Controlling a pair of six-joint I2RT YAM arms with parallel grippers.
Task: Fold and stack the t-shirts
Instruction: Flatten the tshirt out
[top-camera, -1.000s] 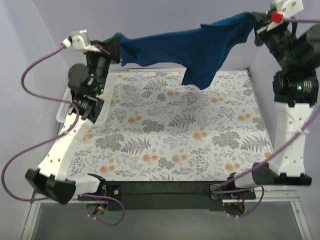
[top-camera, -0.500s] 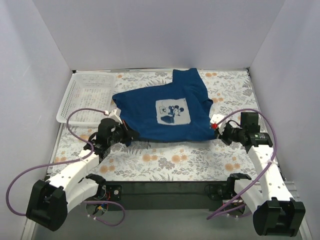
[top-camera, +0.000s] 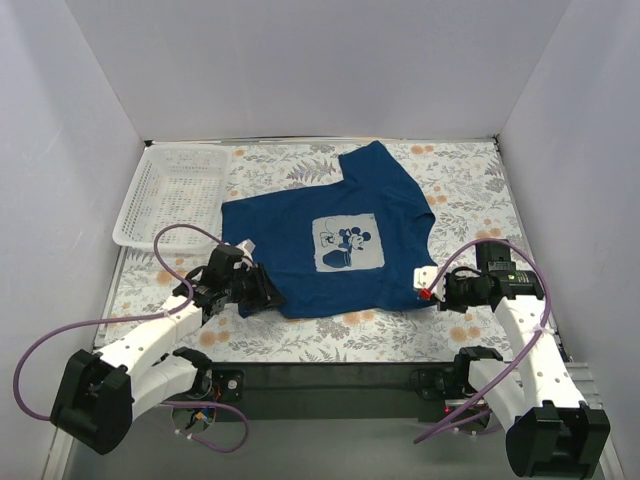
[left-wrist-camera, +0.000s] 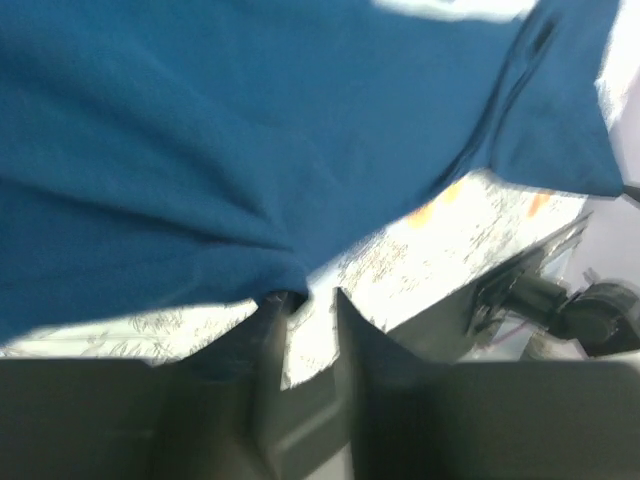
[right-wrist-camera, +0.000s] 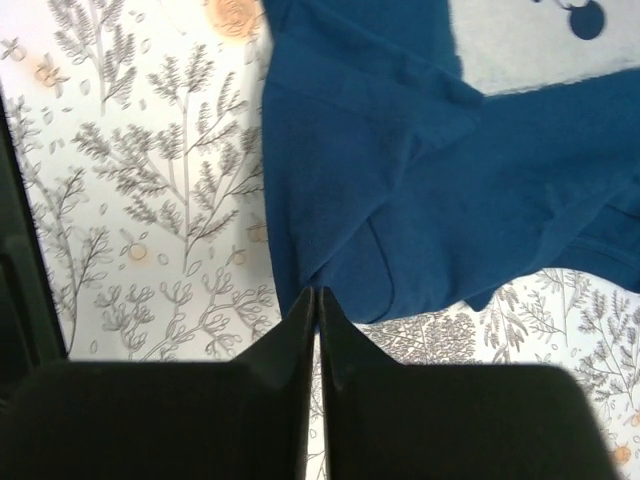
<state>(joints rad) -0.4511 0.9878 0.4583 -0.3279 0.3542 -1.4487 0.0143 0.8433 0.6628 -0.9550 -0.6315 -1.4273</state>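
A dark blue t-shirt (top-camera: 300, 225) with a white cartoon print lies spread flat, print up, on the floral tablecloth. My left gripper (top-camera: 265, 293) is at the shirt's near left corner. In the left wrist view its jaws (left-wrist-camera: 308, 295) stand apart, with tablecloth showing between them, and the shirt's hem (left-wrist-camera: 250, 130) touches the left fingertip. My right gripper (top-camera: 425, 290) is at the near right corner. In the right wrist view its jaws (right-wrist-camera: 316, 290) are closed together on the edge of the shirt (right-wrist-camera: 450, 180), and creases run to the tips.
A white mesh basket (top-camera: 128, 232) stands empty at the back left. Grey walls close in the table on three sides. The floral tablecloth (top-camera: 470, 175) shows around the shirt, with a black strip along the near edge.
A second ago both arms held the shirt stretched high in the air. It then came down flat, and since half a second ago both grippers have drawn it nearer.
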